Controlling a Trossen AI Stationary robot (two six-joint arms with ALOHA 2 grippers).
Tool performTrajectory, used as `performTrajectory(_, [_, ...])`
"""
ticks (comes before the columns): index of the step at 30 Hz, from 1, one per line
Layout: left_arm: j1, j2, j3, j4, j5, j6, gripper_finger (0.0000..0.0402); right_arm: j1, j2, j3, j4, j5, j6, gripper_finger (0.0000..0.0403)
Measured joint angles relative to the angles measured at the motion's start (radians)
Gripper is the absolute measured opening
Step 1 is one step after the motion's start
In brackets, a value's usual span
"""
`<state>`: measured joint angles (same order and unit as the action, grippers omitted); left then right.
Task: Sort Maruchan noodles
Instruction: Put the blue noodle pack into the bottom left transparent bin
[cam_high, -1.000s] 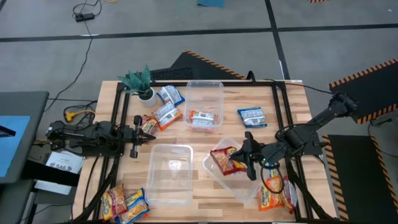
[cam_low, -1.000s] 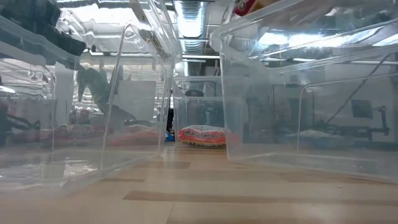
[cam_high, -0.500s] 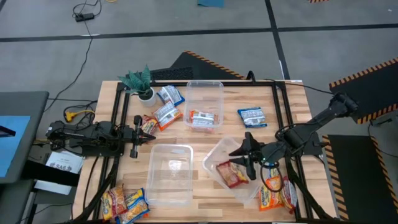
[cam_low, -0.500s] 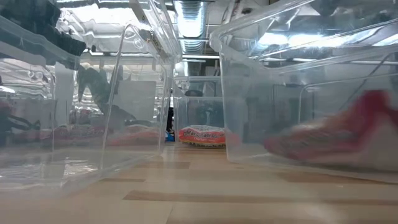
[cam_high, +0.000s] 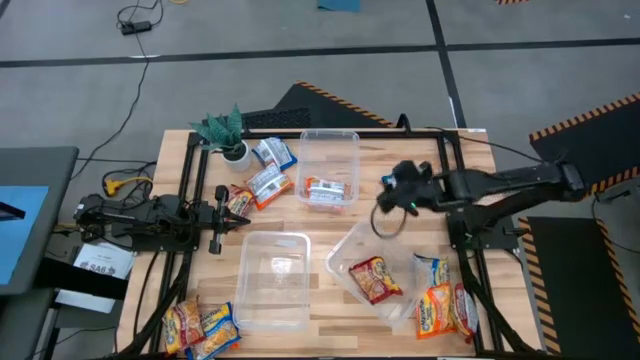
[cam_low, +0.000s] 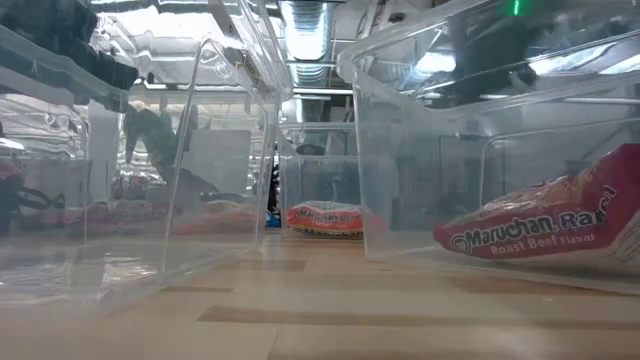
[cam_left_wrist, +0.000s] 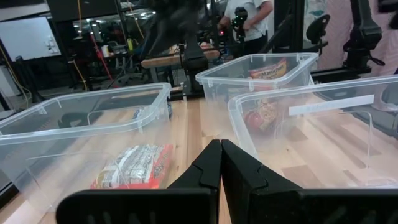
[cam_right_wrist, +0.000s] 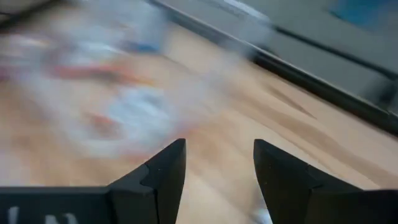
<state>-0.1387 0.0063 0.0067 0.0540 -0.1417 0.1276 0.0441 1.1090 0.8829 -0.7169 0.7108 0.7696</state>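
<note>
Red noodle packet lies flat, long axis diagonal, in bin.

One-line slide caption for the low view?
Roast Beef Maruchan packet lying inside a clear plastic bin, seen from table height.

Red packet reads "Maruchan Ramen, Roast Beef Flavor".

Even, bright overhead light fills the high view, with soft, short shadows on the table. In the low view, ceiling lights glare off the clear bins and warp the room behind. The right wrist view is heavily motion-blurred; the left wrist view stays sharp.
</note>
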Motion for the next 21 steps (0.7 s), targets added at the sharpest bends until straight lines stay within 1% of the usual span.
performTrajectory(2, [0.000, 0.000, 0.000, 0.000, 0.000, 0.000, 0.0000, -0.071, 0.010, -0.031, -0.067, -0.001, 0.056, 0.0210])
performTrajectory(5, [0.000, 0.000, 0.000, 0.000, 0.000, 0.000, 0.0000, -0.153, 0.011, -0.112, -0.087, -0.019, 0.100, 0.0210])
performTrajectory(9, [0.000, 0.000, 0.000, 0.000, 0.000, 0.000, 0.0000, -0.231, 0.005, -0.226, -0.016, -0.116, 0.116, 0.0210])
performTrajectory(13, [0.000, 0.000, 0.000, 0.000, 0.000, 0.000, 0.0000, -0.279, 0.005, -0.325, 0.137, -0.201, 0.116, 0.0210])
performTrajectory(16, [0.000, 0.000, 0.000, 0.000, 0.000, 0.000, 0.0000, -0.302, 0.005, -0.369, 0.234, -0.213, 0.114, 0.0210])
performTrajectory(21, [0.000, 0.000, 0.000, 0.000, 0.000, 0.000, 0.0000, -0.322, 0.005, -0.399, 0.271, -0.212, 0.113, 0.0210])
